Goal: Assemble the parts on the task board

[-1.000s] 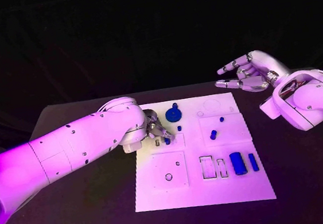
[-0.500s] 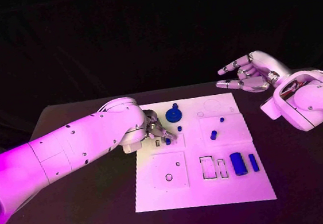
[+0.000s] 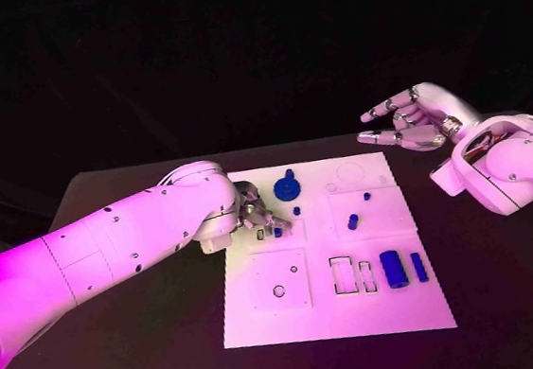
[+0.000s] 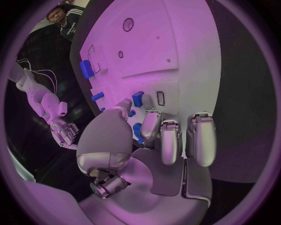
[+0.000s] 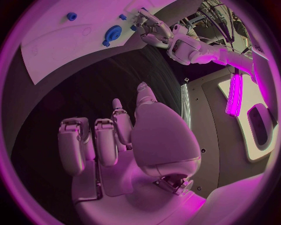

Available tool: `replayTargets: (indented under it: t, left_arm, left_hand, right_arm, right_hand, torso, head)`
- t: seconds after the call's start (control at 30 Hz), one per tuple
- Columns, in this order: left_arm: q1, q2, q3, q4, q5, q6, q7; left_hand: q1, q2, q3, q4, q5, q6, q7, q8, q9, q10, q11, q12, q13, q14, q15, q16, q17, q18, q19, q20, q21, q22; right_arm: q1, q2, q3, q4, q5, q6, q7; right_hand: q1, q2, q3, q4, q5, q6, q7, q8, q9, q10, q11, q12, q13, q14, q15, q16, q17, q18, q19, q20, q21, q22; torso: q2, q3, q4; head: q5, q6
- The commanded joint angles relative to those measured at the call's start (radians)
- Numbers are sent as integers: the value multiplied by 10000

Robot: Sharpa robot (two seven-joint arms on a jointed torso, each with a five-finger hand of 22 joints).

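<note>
Black surface, white board (image 3: 337, 312): left hand (image 3: 256, 213) pinches a small blue part (image 4: 138, 99) at its slot; right hand (image 3: 408, 120) hovers empty, fingers spread. Several parts still loose, early stage.

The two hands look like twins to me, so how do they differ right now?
The left hand is low over the task board, fingers curled around a small blue part; the right hand is raised off the board's far right corner.
The left hand's fingers bunch together; the right hand's fingers are spread and hold nothing.
Whether the left hand actually grips the part is unclear.
Both are silver hands on white arms.
</note>
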Motion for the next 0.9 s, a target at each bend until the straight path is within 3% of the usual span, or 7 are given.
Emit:
replayTargets:
  t: [0.03, 0.2, 0.4, 0.53, 0.63, 0.77, 0.9]
  left_arm:
    - [-70, -171, 71, 216, 756, -327, -46]
    - [4, -458, 324, 495, 1445, -743, 18]
    - [383, -819, 523, 503, 1693, -514, -15]
    - [723, -809, 560, -27, 1524, 207, 12]
    - [881, -656, 563, -518, 1442, 520, 91]
    - [990, -329, 552, -1215, 1245, 706, 212]
    - [1033, 91, 502, -1953, 1001, 698, 355]
  left_hand:
    - [73, 86, -245, 74, -48, -165, 29, -47, -21, -133, -8, -157, -152, 1054, -61, 31, 2635, -96, 598, -83, -132, 1280]
    - [285, -24, -919, 172, -25, -595, 207, -328, -144, -396, 142, -377, -417, 1054, 43, 31, 2635, -50, 509, -1, -287, 1057]
    - [584, 96, -1742, 203, -119, -1114, 474, -793, -406, -611, 374, -495, -601, 1054, 235, 31, 2635, -22, 457, 176, -385, 932]
    - [1454, 461, -1711, -15, -125, -1378, 676, -1352, -898, -791, 538, -669, -824, 1054, 373, 31, 2635, 13, 396, 296, -499, 778]
    - [1926, 635, -1729, -60, -132, -1201, 784, -1840, -1487, -916, 640, -815, -995, 1054, 465, 31, 2635, 36, 357, 391, -578, 677]
    - [2212, 667, -1908, -26, -123, -1145, 900, -2326, -2074, -1084, 735, -1051, -1293, 1054, 550, 31, 2635, 54, 334, 480, -638, 604]
    - [2157, 721, -2093, 129, -132, -987, 912, -2419, -2289, -1056, 757, -1029, -1300, 1054, 581, 31, 2635, 31, 381, 518, -565, 723]
  right_arm:
    - [-15, 15, -3, -28, -83, 37, 57]
    - [-24, 26, -8, -73, -76, 51, 47]
    - [-50, 48, -23, -116, -58, 91, 26]
    - [-74, 50, -30, -127, -23, 97, 18]
    - [-81, 56, -32, -130, -14, 95, 17]
    - [-87, 81, -34, -134, -9, 99, 20]
    - [-92, 109, -35, -140, -6, 102, 29]
  right_hand:
    - [-86, 12, -67, -9, -73, 2, -29, 26, 15, -44, -26, -33, 109, 840, 43, -41, 1622, 94, 495, 53, -66, 1725]
    - [-94, 13, -73, -5, -78, 3, -29, 27, 16, -44, -26, -34, 108, 840, 43, -40, 1623, 94, 495, 53, -65, 1725]
    - [-112, 15, -89, 6, -90, 6, -30, 28, 17, -38, -26, -17, 113, 843, 43, -33, 1637, 92, 499, 53, -62, 1731]
    - [-112, 15, -89, 6, -90, 6, -30, 28, 17, -38, -26, -17, 113, 843, 43, -33, 1637, 92, 499, 53, -62, 1731]
    - [-112, 15, -89, 6, -90, 6, -30, 28, 17, -38, -26, -17, 113, 843, 43, -33, 1637, 92, 499, 53, -62, 1731]
    - [-112, 15, -89, 6, -90, 6, -30, 28, 17, -38, -26, -17, 113, 843, 43, -33, 1637, 92, 499, 53, -62, 1731]
    - [-112, 15, -89, 6, -90, 6, -30, 28, 17, -38, -26, -17, 113, 843, 43, -33, 1637, 92, 499, 53, -62, 1731]
  torso:
    - [-2, -1, -5]
    - [-17, 9, -2]
    - [-8, 23, -9]
    - [-13, 22, 24]
    - [2, 14, 14]
    - [17, 13, -2]
    - [15, 10, 2]
  head:
    - [-5, 41]
    - [-17, 77]
    - [-11, 112]
    - [-13, 144]
    - [2, 180]
    - [30, 217]
    - [33, 221]
